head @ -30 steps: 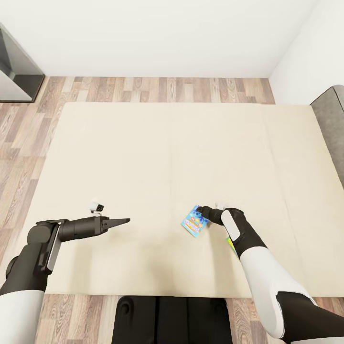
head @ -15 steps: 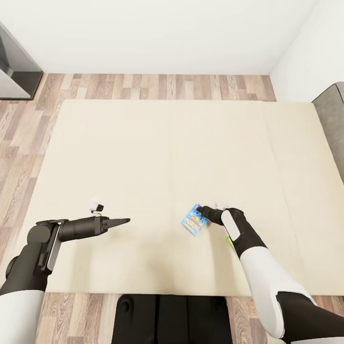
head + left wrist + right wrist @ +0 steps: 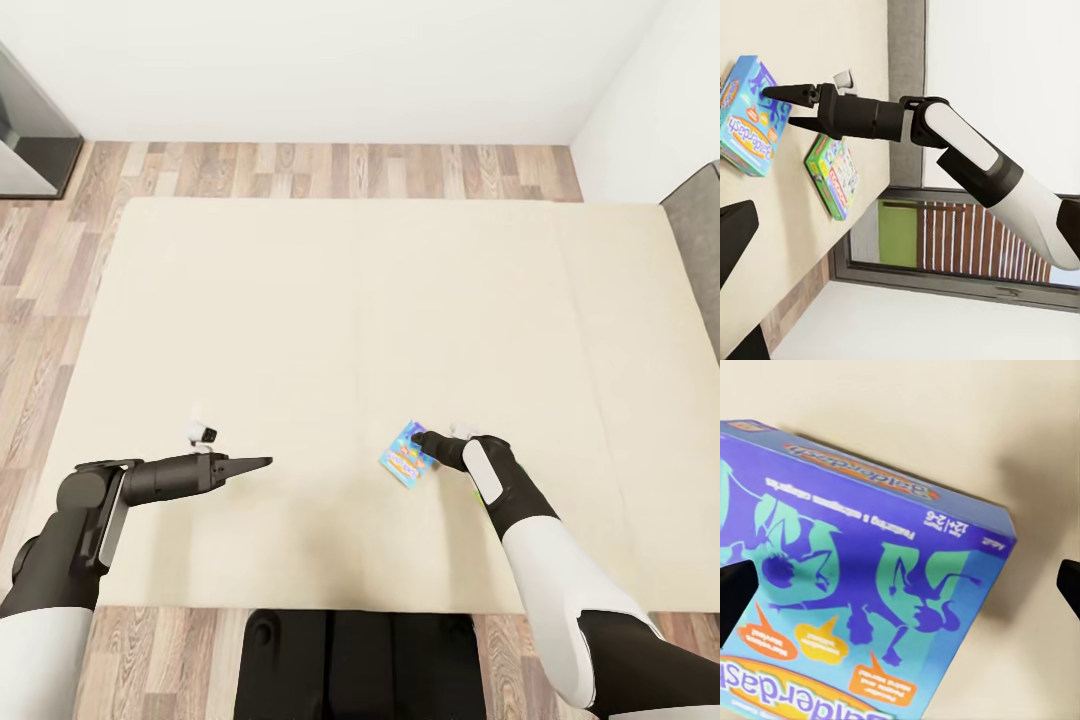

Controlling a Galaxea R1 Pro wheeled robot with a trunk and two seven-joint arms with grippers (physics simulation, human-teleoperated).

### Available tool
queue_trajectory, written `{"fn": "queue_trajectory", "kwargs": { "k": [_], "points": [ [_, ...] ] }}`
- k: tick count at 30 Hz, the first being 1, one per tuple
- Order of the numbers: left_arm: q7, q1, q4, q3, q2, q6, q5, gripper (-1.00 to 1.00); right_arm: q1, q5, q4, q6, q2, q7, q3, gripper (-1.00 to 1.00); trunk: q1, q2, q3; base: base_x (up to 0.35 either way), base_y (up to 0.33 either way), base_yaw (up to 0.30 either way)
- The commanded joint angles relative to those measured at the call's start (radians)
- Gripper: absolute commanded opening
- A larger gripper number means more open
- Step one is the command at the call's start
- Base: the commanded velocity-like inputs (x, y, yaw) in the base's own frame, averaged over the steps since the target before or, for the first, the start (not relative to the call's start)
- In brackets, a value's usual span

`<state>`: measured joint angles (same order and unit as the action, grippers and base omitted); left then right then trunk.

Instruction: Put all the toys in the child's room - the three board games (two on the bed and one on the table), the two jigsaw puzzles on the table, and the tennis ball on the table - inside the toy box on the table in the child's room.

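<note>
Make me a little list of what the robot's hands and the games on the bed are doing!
place: beige bed on a wood-plank floor
blue game: blue board game lies flat on the mattress, "Balderdash" printed on it
green game: green-edged board game lies on the bed under the right arm
right gripper: at the blue game's edge, fingers spread wide, not holding it
left gripper: over bare mattress, carrying nothing; cannot tell whether it is open
done yet: no, both games are on the bed
</note>
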<state>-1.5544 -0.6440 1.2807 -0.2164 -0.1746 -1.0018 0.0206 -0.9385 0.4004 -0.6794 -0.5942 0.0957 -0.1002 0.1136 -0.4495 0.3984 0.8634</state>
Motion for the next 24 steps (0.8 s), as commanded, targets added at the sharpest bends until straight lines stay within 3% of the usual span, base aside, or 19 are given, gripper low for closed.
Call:
{"fn": "queue_trajectory", "kwargs": {
  "k": [1, 12, 24],
  "points": [
    [-0.004, 0.000, 0.000, 0.000, 0.000, -0.011, -0.001, 1.00, 0.000, 0.011, -0.002, -0.004, 0.001, -0.008, 0.003, 1.00, -0.001, 0.002, 0.003, 0.000, 0.000, 0.000],
    [-0.004, 0.000, 0.000, 0.000, 0.000, -0.010, 0.000, 1.00, 0.000, 0.011, -0.002, -0.004, 0.001, -0.007, 0.003, 1.00, -0.001, 0.002, 0.014, 0.000, 0.000, 0.000],
    [-0.004, 0.000, 0.000, -0.001, 0.000, -0.008, 0.001, 1.00, 0.000, 0.009, -0.002, -0.004, 0.001, 0.041, 0.001, 1.00, -0.001, 0.002, 0.014, 0.000, 0.000, 0.000]
  ]
}}
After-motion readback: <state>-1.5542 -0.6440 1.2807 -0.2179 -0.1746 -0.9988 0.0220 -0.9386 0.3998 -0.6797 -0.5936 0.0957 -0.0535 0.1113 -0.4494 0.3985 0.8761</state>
